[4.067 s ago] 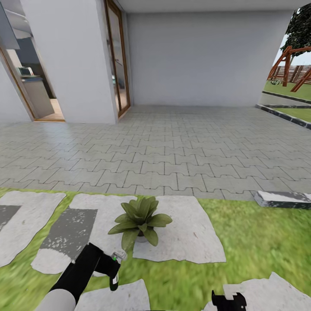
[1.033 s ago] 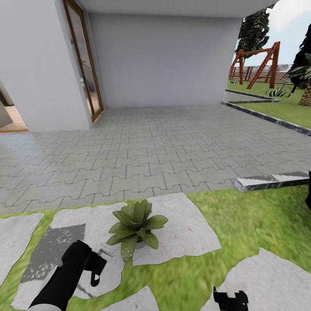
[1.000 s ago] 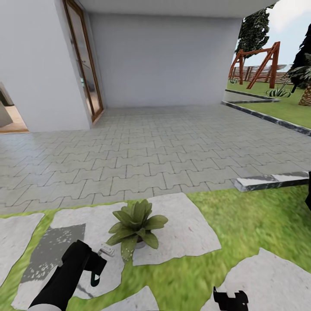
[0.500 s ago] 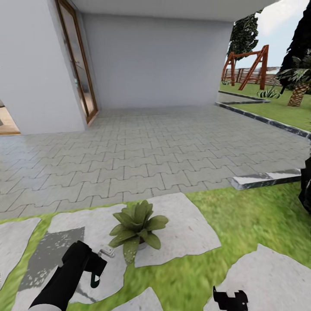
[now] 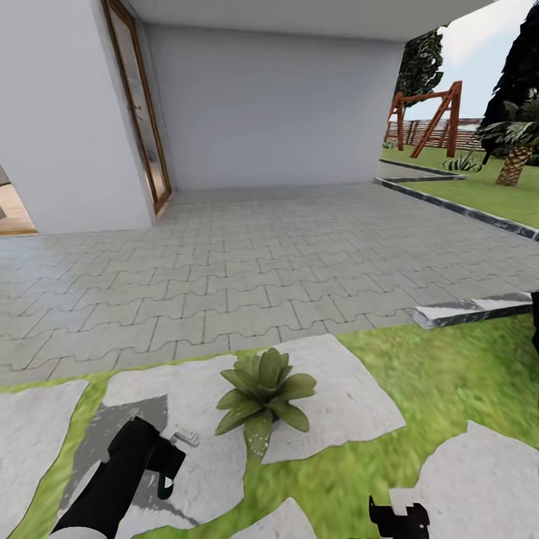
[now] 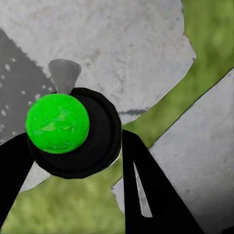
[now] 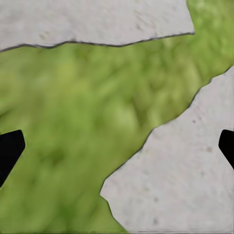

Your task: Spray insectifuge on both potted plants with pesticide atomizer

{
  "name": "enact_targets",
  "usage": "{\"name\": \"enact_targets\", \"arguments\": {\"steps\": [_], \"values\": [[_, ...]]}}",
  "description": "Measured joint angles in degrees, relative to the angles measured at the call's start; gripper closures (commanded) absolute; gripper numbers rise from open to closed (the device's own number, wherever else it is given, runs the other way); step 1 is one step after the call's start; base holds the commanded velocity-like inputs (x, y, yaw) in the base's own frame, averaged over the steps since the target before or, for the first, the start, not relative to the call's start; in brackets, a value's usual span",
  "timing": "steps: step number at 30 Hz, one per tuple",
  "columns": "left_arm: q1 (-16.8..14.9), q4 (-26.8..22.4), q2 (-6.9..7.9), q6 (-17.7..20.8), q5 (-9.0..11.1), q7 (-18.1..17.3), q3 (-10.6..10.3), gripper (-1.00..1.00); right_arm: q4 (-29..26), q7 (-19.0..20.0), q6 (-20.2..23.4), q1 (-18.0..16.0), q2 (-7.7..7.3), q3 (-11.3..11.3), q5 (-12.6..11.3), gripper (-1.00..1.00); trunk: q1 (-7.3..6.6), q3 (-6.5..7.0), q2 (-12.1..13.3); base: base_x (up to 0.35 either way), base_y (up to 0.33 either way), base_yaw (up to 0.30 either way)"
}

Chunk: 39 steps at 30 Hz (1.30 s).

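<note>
Setting: a garden edge where green lawn (image 5: pixel 419 374) with pale stepping stones (image 5: pixel 337 397) meets a grey paved patio (image 5: pixel 262 269) beside a white house wall (image 5: pixel 277 97). A wooden swing frame (image 5: pixel 423 116) and a palm tree (image 5: pixel 516 150) stand far off to the right.

Potted plant: one low rosette of pointed green leaves (image 5: pixel 263 389) sits on a stepping stone, just ahead of the robot and a little left of centre. Its pot is hidden under the leaves. A second plant cannot be made out.

Left gripper: the left gripper (image 5: pixel 166 463) hangs low over a stone, near the plant and to its left. Its two black fingers (image 6: pixel 146 195) are clamped on the spray bottle (image 6: pixel 73 131), seen from above in the left wrist view as a dark round body with a bright green cap and a grey nozzle.

Nozzle: in the head view the light grey nozzle (image 5: pixel 184 435) juts toward the plant but does not touch it.

Right gripper: the right gripper (image 5: pixel 397 518) sits at the bottom edge of the head view, empty, with its jaws spread wide over grass and stone.

Step in hand: judging by the layout, the bottle is picked up and spraying of this plant is under way or about to start.

Next move: likely aim the nozzle squarely at the leaves and spray until they are covered, then look for the other plant.
</note>
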Motion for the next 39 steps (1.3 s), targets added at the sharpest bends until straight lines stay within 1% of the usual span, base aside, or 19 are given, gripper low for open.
{"name": "enact_targets", "arguments": {"steps": [6,16,24,26,27,31,32,33,34,37,38,39], "values": [[0.0,0.0,-0.08,-0.1,0.1,0.0,-0.1,1.0,-0.1,0.0,0.0,0.0,-0.07,-0.1,0.0,-1.0,-0.02,0.16,0.0,0.145,0.249,-0.279],[0.0,0.1,0.0,-0.2,-0.1,0.0,-0.1,1.0,0.0,0.0,0.0,0.0,-0.08,0.0,0.0,-1.0,0.0,0.22,0.0,0.005,0.012,-0.287],[0.2,0.1,0.0,-0.1,-0.3,0.0,-0.1,1.0,0.0,0.0,0.0,0.0,-0.07,-0.1,0.0,-1.0,0.03,0.22,0.0,-0.241,0.156,-0.085],[0.2,0.1,-0.01,-0.2,-0.3,0.0,-0.1,1.0,0.0,-0.1,0.0,0.0,-0.08,0.0,0.0,-1.0,0.01,0.22,0.0,-0.06,0.088,-0.251],[0.2,0.1,-0.12,-0.1,0.1,0.0,-0.4,1.0,0.0,-0.1,0.0,0.0,-0.08,0.0,0.0,-1.0,0.0,0.22,0.0,-0.015,0.022,-0.169],[-0.5,0.1,-0.62,0.0,0.4,-0.2,-0.6,1.0,0.2,0.0,0.0,0.0,0.01,0.0,0.1,-1.0,0.0,0.22,0.0,-0.004,0.006,-0.049],[-0.9,0.1,-0.24,1.7,0.1,-4.2,-1.5,1.0,0.2,0.1,0.0,0.0,-0.06,0.0,0.2,-1.0,0.0,0.22,0.0,0.0,0.0,-0.002],[-1.2,0.1,-0.04,2.5,-0.3,-6.1,-1.8,1.0,0.3,0.1,0.0,0.0,-0.06,0.0,0.2,-1.0,0.0,0.22,0.0,0.0,0.0,0.0],[-2.6,0.0,0.67,4.2,-0.4,-9.1,-2.3,1.0,0.3,0.2,0.1,0.0,-0.07,0.0,0.2,-1.0,0.0,0.22,0.0,0.0,0.0,0.0],[-5.8,0.1,1.51,6.2,-0.5,-11.6,-3.1,1.0,0.3,0.2,0.1,0.0,-0.07,0.0,0.3,-1.0,0.0,0.22,0.0,0.0,0.0,0.0],[-6.9,0.1,1.62,6.7,-1.1,-11.9,-3.8,1.0,0.3,0.2,0.1,0.0,-0.07,0.0,0.3,-1.0,0.0,0.22,0.0,0.0,0.0,0.0],[-8.0,0.1,1.64,7.2,-2.2,-12.4,-4.5,1.0,0.3,0.2,0.1,0.0,-0.03,0.0,0.3,-1.0,0.0,0.22,0.0,0.0,0.0,0.0]]}}
